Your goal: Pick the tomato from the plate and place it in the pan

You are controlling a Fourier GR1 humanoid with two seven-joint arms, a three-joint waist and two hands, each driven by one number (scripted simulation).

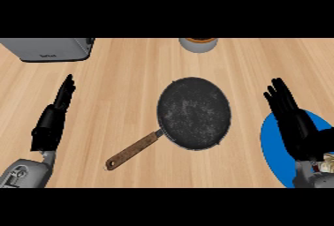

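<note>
Looking down at the counter, I see my right hand [297, 126] at 4 o'clock, over the blue plate [271, 145], its fingers straight and spread apart, clamped on nothing. I can't make out the tomato. I judge it sits on the plate beneath that hand, hidden by the palm. The pan [194, 112] lies at the centre with nothing in it, its wooden handle [134, 151] pointing to 7 o'clock. My left hand [53, 117] rests at 9 o'clock, fingers straight, holding nothing. I expect the tomato to be light, smooth-skinned, prone to roll and easy to bruise, so I'd cup it round its widest part, thumb opposite fingers, rather than pinch the top. A toaster [49, 48] sits at 11 o'clock and a plant pot at 12.
</note>
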